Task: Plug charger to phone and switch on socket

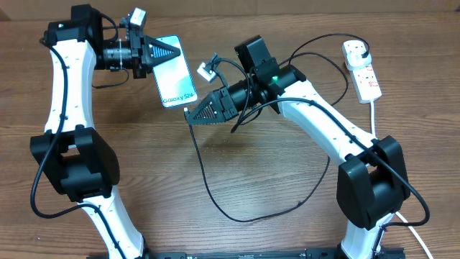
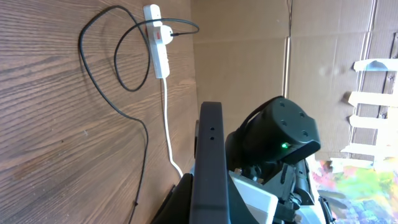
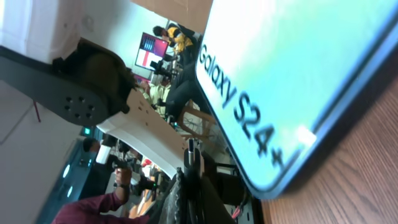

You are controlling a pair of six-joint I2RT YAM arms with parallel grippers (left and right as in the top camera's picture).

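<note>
The phone (image 1: 178, 75), light blue screen reading "Galaxy S24+", is held tilted above the table. My left gripper (image 1: 175, 52) is shut on its far edge. In the left wrist view the phone shows edge-on as a dark bar (image 2: 208, 143). My right gripper (image 1: 191, 114) is shut on the connector tip of the charger (image 1: 215, 201), just below the phone's near edge. In the right wrist view the tip (image 3: 189, 152) sits between my fingers (image 3: 189, 186), a short gap from the phone (image 3: 292, 68). The socket (image 1: 364, 72) lies at the far right with the charger's white plug head (image 1: 353, 49) in it.
The black cable loops over the table's middle and runs back to the socket (image 2: 158, 46). The socket's thick white cord (image 1: 374, 115) runs toward the right arm's base. A cardboard wall (image 2: 249, 56) stands behind the table.
</note>
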